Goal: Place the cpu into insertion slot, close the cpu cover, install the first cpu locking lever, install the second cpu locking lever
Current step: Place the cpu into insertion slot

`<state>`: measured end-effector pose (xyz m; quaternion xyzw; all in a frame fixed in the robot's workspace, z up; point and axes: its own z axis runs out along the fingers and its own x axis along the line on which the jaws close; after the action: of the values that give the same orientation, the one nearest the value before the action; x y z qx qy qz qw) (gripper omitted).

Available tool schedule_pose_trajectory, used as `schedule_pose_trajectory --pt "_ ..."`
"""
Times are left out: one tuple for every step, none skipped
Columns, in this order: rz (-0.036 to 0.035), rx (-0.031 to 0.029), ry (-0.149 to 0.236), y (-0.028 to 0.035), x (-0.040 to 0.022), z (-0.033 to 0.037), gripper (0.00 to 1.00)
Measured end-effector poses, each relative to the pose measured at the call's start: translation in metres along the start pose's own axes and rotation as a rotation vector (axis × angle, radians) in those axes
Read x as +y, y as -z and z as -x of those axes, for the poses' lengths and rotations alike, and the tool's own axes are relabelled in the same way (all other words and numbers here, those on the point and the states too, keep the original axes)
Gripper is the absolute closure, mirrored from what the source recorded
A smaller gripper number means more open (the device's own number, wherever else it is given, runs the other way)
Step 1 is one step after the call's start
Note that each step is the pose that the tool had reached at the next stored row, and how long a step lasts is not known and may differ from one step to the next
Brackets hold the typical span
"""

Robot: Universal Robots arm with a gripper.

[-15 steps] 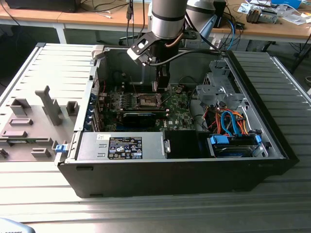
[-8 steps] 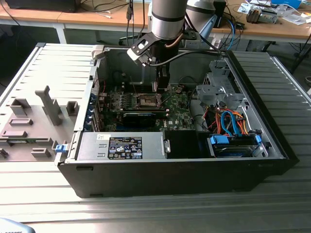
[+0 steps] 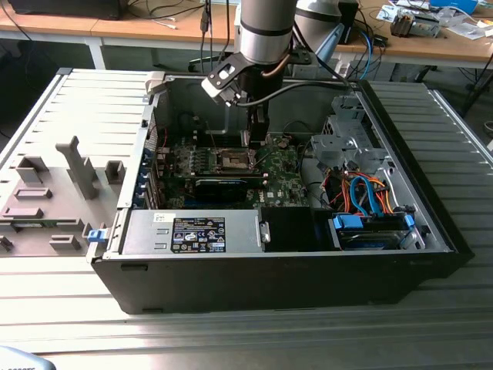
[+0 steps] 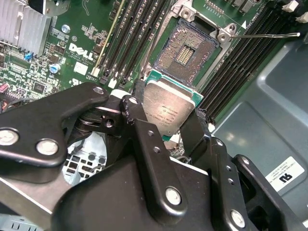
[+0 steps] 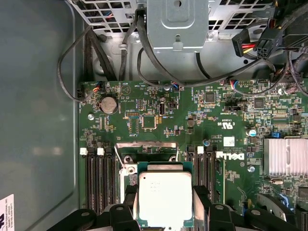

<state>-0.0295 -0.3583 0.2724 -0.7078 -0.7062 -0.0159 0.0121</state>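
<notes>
While the slot (image 4: 187, 53) lies open and empty, the gripper (image 4: 166, 126) hangs over it clamped on the cpu (image 4: 168, 103), with seating, closing and locking all left.

My arm (image 3: 266, 31) stands close to vertical in the exterior view, the wrist (image 3: 231, 79) bent so that my gripper (image 3: 256, 129) hangs straight below it, pointing downward. My two black fingers (image 4: 147, 144) press against opposite edges of the cpu (image 4: 169, 108), pinching it between their tips with its metal top facing back toward my wrist. In both wrist views my dark linkage bars (image 4: 57, 125) spread outward from the fingers on either side.
</notes>
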Motion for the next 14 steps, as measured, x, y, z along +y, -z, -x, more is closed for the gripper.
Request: schedule_pose_trajectory --pt "-0.0001 0.0 0.0 -0.0002 0.0 0.0 0.45" --pt "0.0 0.0 0.0 -0.0004 0.0 0.0 0.45" --pt "0.0 0.0 0.0 -0.0005 0.0 0.0 0.45" --pt "0.0 0.0 0.0 -0.0007 0.0 0.0 0.45" --pt "0.0 0.0 0.0 -0.0008 0.0 0.0 0.45" --pt "0.0 0.0 0.0 -0.001 0.0 0.0 0.45" --pt "0.0 0.0 0.0 -0.0012 0.0 0.0 0.45" --pt "0.0 0.0 0.0 -0.0013 0.0 0.0001 0.45" --pt "0.0 0.0 0.0 -0.002 0.0 0.0001 0.45" --pt "0.0001 0.0001 0.0 -0.0027 0.0 0.0001 0.45" --pt "0.0 0.0 0.0 -0.0028 0.0 0.0001 0.45" --pt "0.0 0.0 0.0 -0.003 0.0 0.0001 0.45" --pt "0.0001 0.0001 0.0 -0.0033 0.0 0.0001 0.45" --pt "0.0 0.0 0.0 -0.0035 0.0 0.0001 0.45"
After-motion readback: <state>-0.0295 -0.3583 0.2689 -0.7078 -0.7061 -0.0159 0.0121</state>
